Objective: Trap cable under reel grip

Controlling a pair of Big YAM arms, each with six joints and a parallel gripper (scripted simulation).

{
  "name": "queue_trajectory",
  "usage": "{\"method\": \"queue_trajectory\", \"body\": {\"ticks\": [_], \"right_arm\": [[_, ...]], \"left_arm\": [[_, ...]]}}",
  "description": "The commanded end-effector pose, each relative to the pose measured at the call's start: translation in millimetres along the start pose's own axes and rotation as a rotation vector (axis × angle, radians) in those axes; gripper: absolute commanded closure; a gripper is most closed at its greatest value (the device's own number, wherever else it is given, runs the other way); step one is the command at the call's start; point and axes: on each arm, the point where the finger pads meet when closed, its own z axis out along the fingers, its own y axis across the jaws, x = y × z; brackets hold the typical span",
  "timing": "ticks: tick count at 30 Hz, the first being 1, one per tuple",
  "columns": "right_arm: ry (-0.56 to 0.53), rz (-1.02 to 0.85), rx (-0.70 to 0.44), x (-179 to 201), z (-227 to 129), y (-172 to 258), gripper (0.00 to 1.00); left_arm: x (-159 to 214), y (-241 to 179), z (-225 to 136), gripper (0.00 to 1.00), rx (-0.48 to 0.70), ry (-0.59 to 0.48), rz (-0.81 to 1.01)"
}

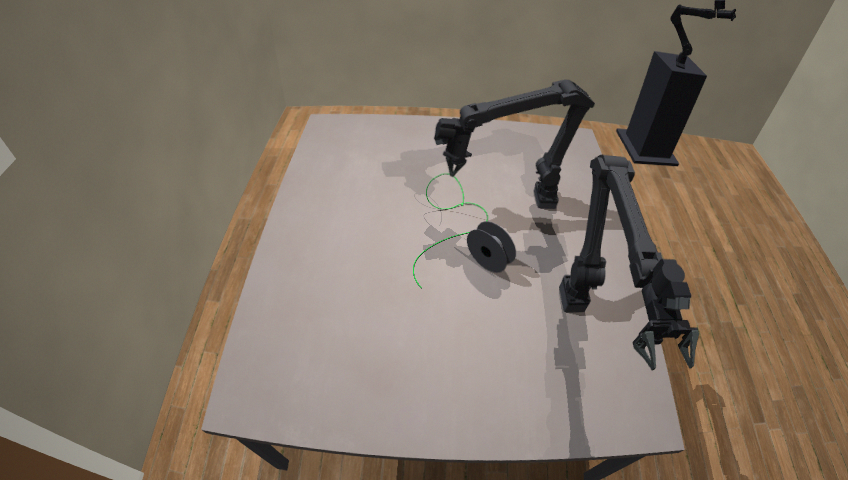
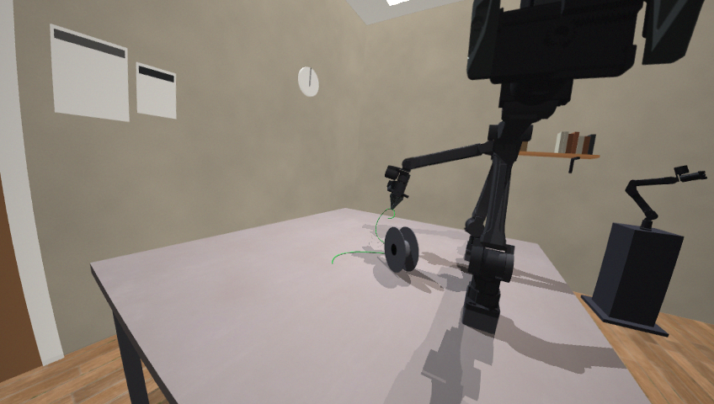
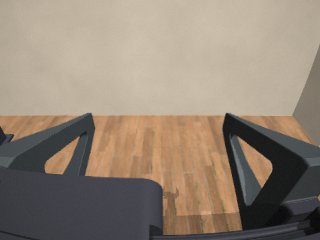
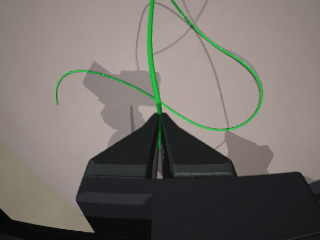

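The dark reel (image 1: pixel 477 240) (image 2: pixel 393 237) stands on its rims near the table's middle, with no gripper on it. The thin green cable (image 1: pixel 414 267) (image 2: pixel 355 252) (image 4: pixel 151 50) runs from the reel on both sides. One end lies out in front of the reel. The other side curves up to my right gripper (image 1: pixel 452 174) (image 2: pixel 392 208) (image 4: pixel 160 115), shut on it above the table; beyond the fingertips a short tail hangs in a loop. The cable's course at the reel is partly hidden. My left gripper (image 1: pixel 672 367) (image 3: pixel 158 120) is open and empty, past the table edge, far from the reel.
The table (image 1: pixel 333 368) (image 2: pixel 225 325) carries both arm bases on its right side in the top and exterior views. The left arm stands beside the reel, its forearm reaching out over the edge. A small arm on a dark pedestal (image 1: pixel 663 113) (image 2: pixel 636 275) stands on the floor behind.
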Motion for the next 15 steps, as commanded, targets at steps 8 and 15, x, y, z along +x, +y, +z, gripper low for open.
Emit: {"method": "queue_trajectory", "body": {"ticks": [8, 15], "right_arm": [[-0.037, 0.033, -0.047, 2.7, 9.4, 115.3, 1.00], [-0.047, 0.053, -0.052, -5.4, 0.1, 122.3, 1.00]], "left_arm": [[-10.2, 3.4, -1.3, 0.00, -0.003, -0.031, -0.009], [-10.2, 3.4, -1.3, 0.00, -0.003, -0.031, -0.009]]}}
